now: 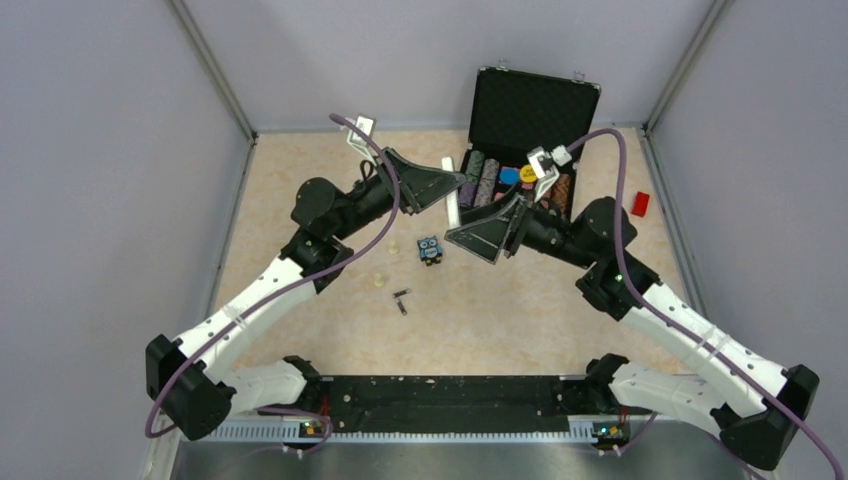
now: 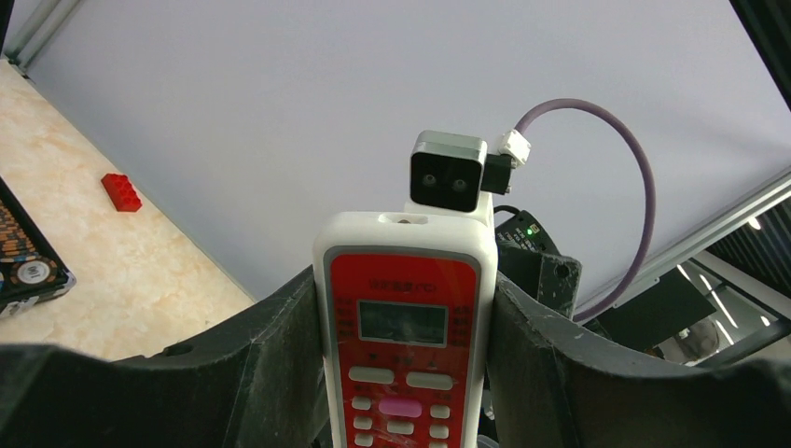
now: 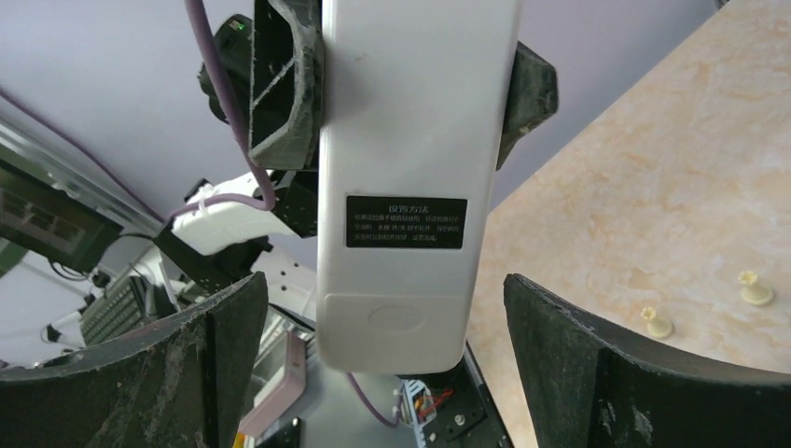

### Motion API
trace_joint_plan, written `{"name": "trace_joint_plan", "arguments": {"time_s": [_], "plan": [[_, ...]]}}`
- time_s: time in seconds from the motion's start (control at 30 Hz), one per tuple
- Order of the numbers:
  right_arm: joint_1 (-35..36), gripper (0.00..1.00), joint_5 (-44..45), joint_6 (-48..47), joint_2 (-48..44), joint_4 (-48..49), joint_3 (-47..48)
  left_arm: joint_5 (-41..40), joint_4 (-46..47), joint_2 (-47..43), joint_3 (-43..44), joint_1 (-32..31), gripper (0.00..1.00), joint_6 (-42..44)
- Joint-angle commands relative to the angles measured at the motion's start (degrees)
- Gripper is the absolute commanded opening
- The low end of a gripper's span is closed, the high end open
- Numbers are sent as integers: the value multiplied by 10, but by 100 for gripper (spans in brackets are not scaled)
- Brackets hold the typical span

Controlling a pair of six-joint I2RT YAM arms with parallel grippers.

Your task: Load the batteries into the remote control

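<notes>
A: Arms [image 1: 250, 303], colours?
B: White lower links, blk joints & elbows. Blk wedge-shaped shells at the front.
A: Cables?
B: Purple cable [image 2: 647, 205] looping off ea. wrist, white plug at the wrist cam [image 2: 450, 179]. Cam's a silver box w/ 2 lenses.
A: Fingers [image 3: 597, 373]?
B: Matte blk, rough grainy surface, curved inner edges.
A: Lights?
B: Small green LED [image 2: 530, 230] on a blk link.

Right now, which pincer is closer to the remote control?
Left. The left pincer is shut on the remote control, squeezing its sides. The right pincer is open, its fingers on either side of the remote's free end without touching it.
</notes>
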Motion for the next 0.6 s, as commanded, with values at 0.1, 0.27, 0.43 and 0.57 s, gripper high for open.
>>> {"name": "trace_joint_plan", "arguments": {"time_s": [0.1,0.27,0.43,0.57], "plan": [[35,92,38,-100,47,-56,65,12,43,4,22,1,0,-19],[41,69,78,-115,51,-76,70,6,1,-5,18,1,0,0],[47,43,102,-134,58,-112,73,2,-32,-12,15,1,10,12],[53,36,122,-177,63,-160,85,-1,-81,-25,17,1,70,35]]}}
